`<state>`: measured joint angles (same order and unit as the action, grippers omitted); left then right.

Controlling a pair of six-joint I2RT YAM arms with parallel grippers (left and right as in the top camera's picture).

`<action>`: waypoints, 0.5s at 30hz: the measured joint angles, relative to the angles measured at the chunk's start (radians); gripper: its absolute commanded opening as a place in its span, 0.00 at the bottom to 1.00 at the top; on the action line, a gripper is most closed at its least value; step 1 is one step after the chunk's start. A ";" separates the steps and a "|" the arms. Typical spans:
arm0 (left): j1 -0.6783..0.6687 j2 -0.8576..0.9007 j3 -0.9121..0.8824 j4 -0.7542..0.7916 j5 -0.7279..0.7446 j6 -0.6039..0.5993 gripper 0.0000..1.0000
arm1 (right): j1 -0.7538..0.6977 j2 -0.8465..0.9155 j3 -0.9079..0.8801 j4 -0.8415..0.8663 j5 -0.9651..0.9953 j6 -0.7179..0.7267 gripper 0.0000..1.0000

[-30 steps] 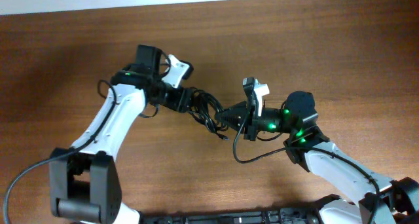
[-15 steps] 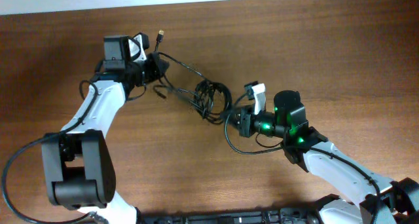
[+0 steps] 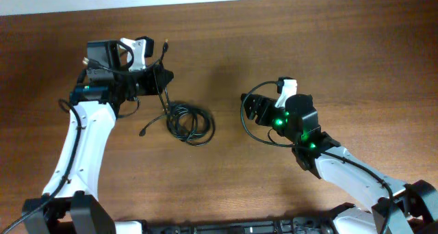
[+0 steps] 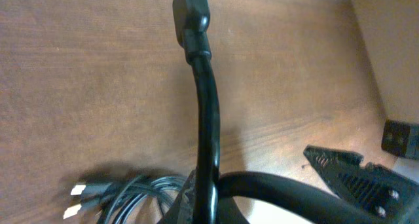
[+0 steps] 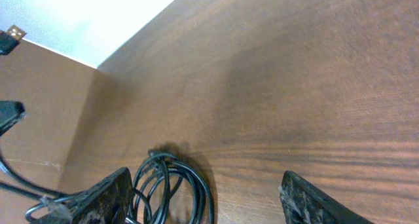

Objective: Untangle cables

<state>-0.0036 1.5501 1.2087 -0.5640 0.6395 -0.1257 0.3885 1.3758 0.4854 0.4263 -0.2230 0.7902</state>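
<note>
Coils of the cables (image 3: 190, 122) lie in a loose bundle on the desk (image 3: 328, 49), between my two arms and nearer the left one. One strand (image 3: 164, 63) leaves the bundle, passes my left jaws and stands up past them to a small metal-tipped plug (image 3: 166, 39) in the air. From my left wrist that strand runs straight up the middle of the view. Both fingers are shut together behind it, at the bottom of the view, so I cannot tell whether my left jaws are clenched on the strand. A loose plug end (image 3: 144, 133) rests on the desk just left of the bundle. My right jaws are released and spread wide, grasping nothing. They hover to the right of the bundle, apart from it, and my right wrist sees the coils on the desk beyond one fingertip (image 5: 98, 198).
</note>
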 measured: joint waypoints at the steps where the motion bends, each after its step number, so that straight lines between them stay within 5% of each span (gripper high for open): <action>1: -0.019 0.000 0.000 -0.031 -0.001 0.018 0.00 | 0.000 0.001 0.000 -0.018 0.003 0.000 0.71; 4: -0.122 0.000 0.000 -0.049 -0.055 0.029 0.04 | 0.000 0.001 0.000 -0.034 0.005 -0.001 0.72; 6: -0.235 0.000 0.000 -0.060 -0.264 0.036 0.00 | -0.019 0.001 0.000 -0.039 0.000 -0.005 0.72; 7: -0.262 0.000 0.000 -0.070 -0.379 0.037 0.07 | -0.044 0.001 0.000 -0.046 -0.023 -0.005 0.72; 8: -0.272 0.000 0.000 -0.089 -0.497 0.024 0.34 | -0.069 0.001 0.001 -0.090 -0.041 -0.005 0.73; 9: -0.267 0.000 0.000 -0.108 -0.629 -0.002 0.43 | -0.082 0.001 0.002 -0.154 -0.053 -0.008 0.73; 10: -0.248 0.000 0.000 -0.122 -0.747 -0.056 0.69 | -0.090 0.003 0.001 -0.188 -0.060 -0.020 0.75; 12: -0.209 -0.001 0.001 -0.159 -0.852 -0.169 1.00 | -0.090 0.003 0.002 -0.254 -0.068 -0.055 0.77; 15: -0.155 -0.002 0.003 -0.265 -0.908 -0.335 0.99 | -0.090 0.003 0.001 -0.290 -0.066 -0.067 0.77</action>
<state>-0.1589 1.5482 1.2118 -0.8288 -0.2687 -0.4603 0.2985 1.3792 0.4862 0.1368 -0.2890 0.7235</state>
